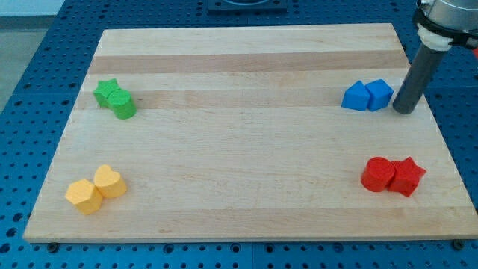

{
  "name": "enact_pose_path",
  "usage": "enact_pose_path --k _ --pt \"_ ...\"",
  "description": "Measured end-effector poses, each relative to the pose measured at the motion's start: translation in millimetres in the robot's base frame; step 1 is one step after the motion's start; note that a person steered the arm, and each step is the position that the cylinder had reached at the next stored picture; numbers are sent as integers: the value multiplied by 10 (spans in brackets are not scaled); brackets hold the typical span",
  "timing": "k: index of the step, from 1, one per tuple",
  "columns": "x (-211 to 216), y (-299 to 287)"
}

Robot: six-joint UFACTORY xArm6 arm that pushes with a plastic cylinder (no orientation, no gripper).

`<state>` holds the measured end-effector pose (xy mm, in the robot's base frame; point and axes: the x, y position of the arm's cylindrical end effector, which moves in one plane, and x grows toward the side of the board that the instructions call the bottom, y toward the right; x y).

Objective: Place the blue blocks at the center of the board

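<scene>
- Two blue blocks (367,96) touching, near the board (246,52) right edge
- Tip (405,111) just right of them (no claw fitted; state not applicable)

Arm entering from the view's top right corner; straight dark rod descending slightly leftward, my tip (404,110) set down near the view's right edge
</scene>
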<state>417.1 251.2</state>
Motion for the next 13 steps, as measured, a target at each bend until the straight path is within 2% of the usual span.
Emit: enact_pose_path --k 1,2,6,13 --pt "-193 0" --pt "-572 0" --pt "-269 0" --pt "-243 -129"
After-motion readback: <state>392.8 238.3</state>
